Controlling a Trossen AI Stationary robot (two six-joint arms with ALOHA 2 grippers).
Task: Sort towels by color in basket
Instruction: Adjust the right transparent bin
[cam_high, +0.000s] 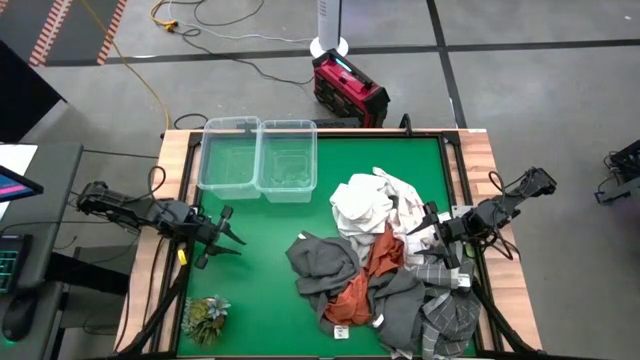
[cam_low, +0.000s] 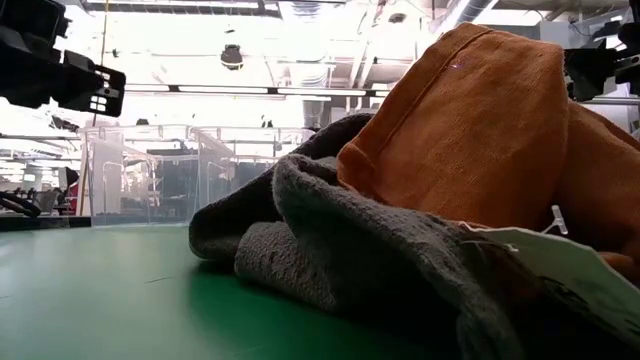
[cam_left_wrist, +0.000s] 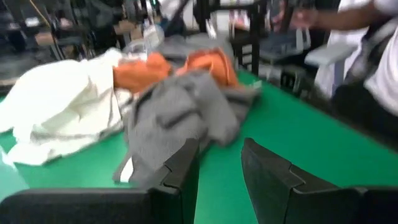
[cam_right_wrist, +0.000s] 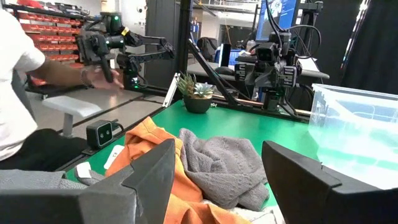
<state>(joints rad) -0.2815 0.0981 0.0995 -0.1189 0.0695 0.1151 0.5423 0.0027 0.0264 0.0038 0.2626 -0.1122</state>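
Observation:
The towels lie in a loose heap on the right half of the green table: a white one (cam_high: 365, 203) at the far side, a dark grey one (cam_high: 322, 258), a rust-orange one (cam_high: 366, 272) and a grey plaid one (cam_high: 447, 312) near the front edge. Two clear baskets (cam_high: 258, 180) stand side by side at the far left. My left gripper (cam_high: 228, 238) hovers open over bare table at the left, pointing at the heap (cam_left_wrist: 180, 106). My right gripper (cam_high: 432, 228) stands open at the heap's right edge, with the grey towel (cam_right_wrist: 221, 165) and the orange towel (cam_right_wrist: 149, 140) beyond its fingers.
A small green plant (cam_high: 205, 318) sits at the near left corner. A white tag (cam_low: 560, 265) sticks out of the heap toward the front. Bare green table lies between the left gripper and the heap. A person (cam_right_wrist: 18, 93) is beside the table's near edge.

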